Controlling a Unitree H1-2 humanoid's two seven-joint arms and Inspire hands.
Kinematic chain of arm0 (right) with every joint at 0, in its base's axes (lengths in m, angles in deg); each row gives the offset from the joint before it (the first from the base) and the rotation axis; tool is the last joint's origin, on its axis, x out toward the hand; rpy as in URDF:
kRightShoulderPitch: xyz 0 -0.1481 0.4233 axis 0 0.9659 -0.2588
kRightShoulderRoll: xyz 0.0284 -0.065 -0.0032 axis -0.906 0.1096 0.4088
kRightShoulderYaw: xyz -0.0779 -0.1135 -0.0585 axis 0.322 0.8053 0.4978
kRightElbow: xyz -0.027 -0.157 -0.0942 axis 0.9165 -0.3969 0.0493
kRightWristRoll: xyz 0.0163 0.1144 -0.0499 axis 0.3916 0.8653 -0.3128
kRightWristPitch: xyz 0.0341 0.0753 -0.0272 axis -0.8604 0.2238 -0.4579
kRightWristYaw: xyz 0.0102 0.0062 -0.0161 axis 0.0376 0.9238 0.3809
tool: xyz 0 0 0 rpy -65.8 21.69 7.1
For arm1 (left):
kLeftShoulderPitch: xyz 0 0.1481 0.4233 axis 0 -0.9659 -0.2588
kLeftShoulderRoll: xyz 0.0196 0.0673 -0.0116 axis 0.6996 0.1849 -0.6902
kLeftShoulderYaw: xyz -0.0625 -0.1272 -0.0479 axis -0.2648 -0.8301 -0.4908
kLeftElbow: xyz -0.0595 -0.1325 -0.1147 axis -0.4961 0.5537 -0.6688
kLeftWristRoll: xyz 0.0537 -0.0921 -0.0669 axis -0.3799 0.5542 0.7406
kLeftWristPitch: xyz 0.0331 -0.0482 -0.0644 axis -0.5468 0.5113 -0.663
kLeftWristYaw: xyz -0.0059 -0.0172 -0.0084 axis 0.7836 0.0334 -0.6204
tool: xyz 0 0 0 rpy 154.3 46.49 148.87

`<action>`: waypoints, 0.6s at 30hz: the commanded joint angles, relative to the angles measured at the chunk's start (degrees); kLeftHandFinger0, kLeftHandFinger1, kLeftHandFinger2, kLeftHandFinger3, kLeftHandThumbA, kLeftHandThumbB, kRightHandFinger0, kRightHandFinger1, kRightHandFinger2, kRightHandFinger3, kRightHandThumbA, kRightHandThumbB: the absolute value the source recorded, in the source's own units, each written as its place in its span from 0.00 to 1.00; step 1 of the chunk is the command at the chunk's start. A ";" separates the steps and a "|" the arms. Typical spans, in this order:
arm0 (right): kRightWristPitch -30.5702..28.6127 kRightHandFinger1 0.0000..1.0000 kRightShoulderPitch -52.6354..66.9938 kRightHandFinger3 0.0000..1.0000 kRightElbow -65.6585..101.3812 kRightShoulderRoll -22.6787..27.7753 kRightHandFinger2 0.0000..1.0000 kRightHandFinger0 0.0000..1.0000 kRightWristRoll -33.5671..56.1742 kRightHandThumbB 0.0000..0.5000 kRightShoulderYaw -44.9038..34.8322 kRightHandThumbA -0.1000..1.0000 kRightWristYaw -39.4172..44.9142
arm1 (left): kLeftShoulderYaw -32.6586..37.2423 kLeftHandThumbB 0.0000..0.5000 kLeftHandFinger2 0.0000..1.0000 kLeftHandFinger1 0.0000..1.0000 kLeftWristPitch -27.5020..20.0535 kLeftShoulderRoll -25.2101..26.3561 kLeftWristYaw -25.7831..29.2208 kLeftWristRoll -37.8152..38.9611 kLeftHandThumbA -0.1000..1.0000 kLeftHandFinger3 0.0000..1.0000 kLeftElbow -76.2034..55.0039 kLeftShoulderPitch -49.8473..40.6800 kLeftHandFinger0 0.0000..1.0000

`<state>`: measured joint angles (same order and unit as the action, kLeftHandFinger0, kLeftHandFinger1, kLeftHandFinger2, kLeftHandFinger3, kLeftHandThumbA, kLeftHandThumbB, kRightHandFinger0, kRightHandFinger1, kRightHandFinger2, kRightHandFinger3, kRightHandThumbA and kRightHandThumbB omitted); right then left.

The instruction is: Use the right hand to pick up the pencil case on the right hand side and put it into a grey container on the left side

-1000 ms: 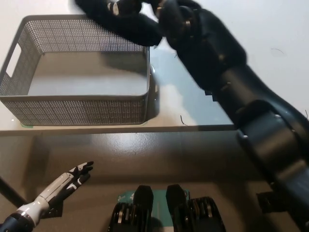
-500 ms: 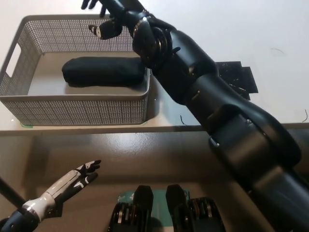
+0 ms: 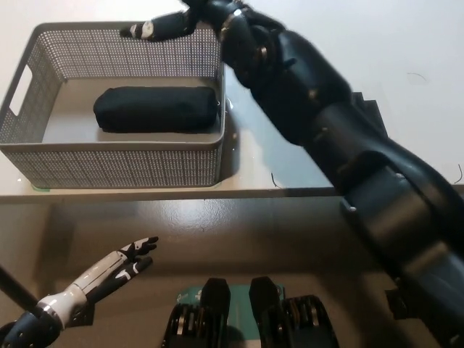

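the case (image 3: 156, 109) lies flat inside the basket (image 3: 109, 163), so i judge the drop done. my right hand (image 3: 170, 25) hovers over the far rim, fingers apart, empty. left hand (image 3: 119, 268) rests low, fingers loosely spread.

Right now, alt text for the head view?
A black pencil case lies flat inside a grey mesh container on the table. The black right hand is open above the container's far rim, holding nothing. The white left hand rests open at lower left.

1 pencil case (image 3: 156, 109) — 1 container (image 3: 116, 163)
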<state>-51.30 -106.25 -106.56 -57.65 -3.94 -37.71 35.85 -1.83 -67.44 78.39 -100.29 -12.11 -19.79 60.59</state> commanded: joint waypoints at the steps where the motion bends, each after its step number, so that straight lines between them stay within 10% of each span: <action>1: 3.95 1.00 1.52 1.00 15.33 4.61 1.00 1.00 0.40 0.96 -1.03 1.00 3.40 | -0.39 0.93 1.00 1.00 0.48 1.90 -2.24 1.16 1.00 1.00 -1.14 1.21 1.00; 18: 12.56 1.00 27.68 1.00 65.48 20.53 1.00 1.00 3.61 0.80 -13.05 1.00 8.68 | -1.14 0.96 1.00 1.00 -0.04 2.23 -0.15 -0.37 1.00 1.00 -1.20 -1.12 1.00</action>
<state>-47.35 -85.36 -78.39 -49.46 -4.02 -40.05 38.20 -1.80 -67.05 78.38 -100.64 -12.35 -19.63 59.82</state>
